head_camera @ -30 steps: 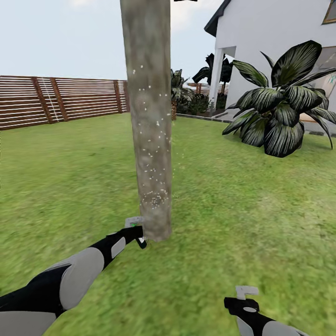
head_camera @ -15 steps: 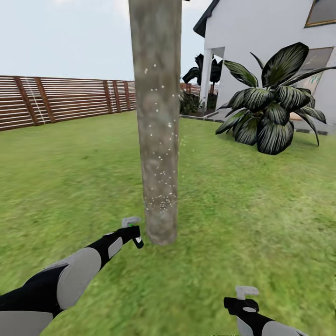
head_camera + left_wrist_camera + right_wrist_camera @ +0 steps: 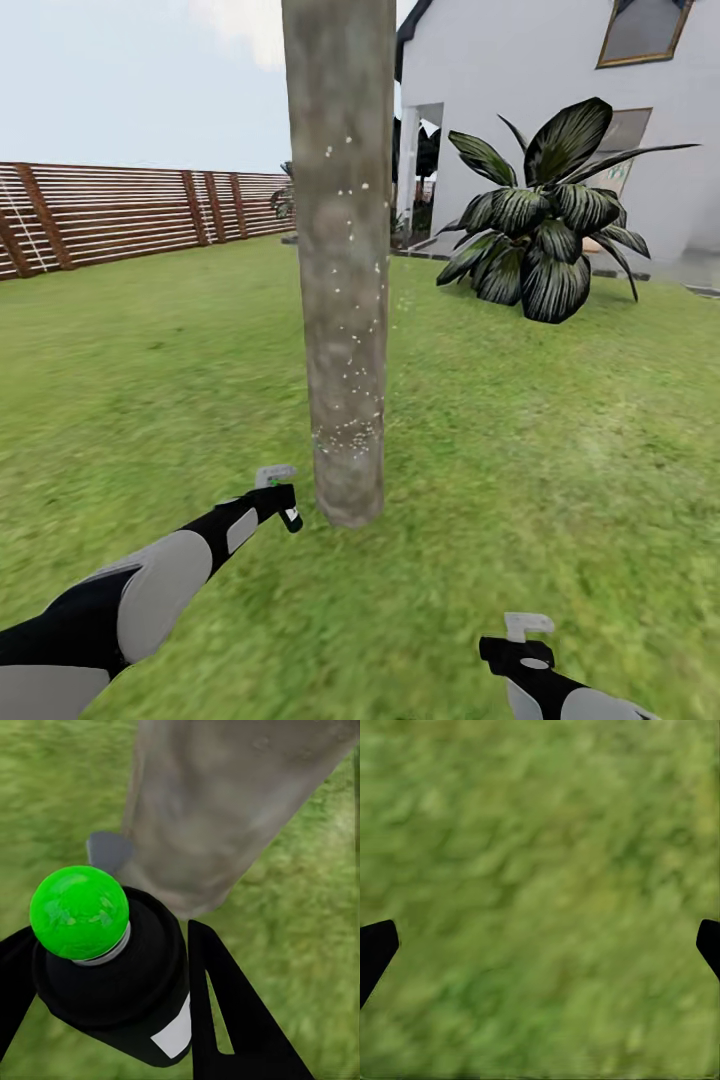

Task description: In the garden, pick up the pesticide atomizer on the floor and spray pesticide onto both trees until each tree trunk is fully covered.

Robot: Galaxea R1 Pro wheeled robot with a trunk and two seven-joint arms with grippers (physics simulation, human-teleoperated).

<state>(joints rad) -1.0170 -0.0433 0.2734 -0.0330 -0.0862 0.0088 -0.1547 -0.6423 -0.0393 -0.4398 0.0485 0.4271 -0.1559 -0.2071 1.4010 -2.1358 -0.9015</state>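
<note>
A thick grey-brown mottled tree trunk [image 3: 340, 260] rises from the grass right in front of me, dotted with white pesticide specks [image 3: 350, 435] that are densest low down. My left gripper [image 3: 283, 500] is shut on the pesticide atomizer [image 3: 291, 517], just left of the trunk's base and a small gap away from it. In the left wrist view the black bottle [image 3: 127, 990] with a green ball top and a white label sits between the fingers [image 3: 225, 1005], its grey trigger head [image 3: 109, 849] pointing at the trunk [image 3: 217, 802]. My right gripper [image 3: 540, 945] is open over bare grass, low at the right of the head view [image 3: 527, 632].
A large dark-leaved plant [image 3: 545, 230] stands at the back right before a white house [image 3: 560, 90]. A brown slatted fence [image 3: 110, 215] runs along the back left. Green lawn [image 3: 560, 440] spreads all around the trunk.
The whole picture has shifted, so the camera moved: plant and fence slid left. The gap between the atomizer and the trunk's base has widened slightly. The right arm looks unchanged.
</note>
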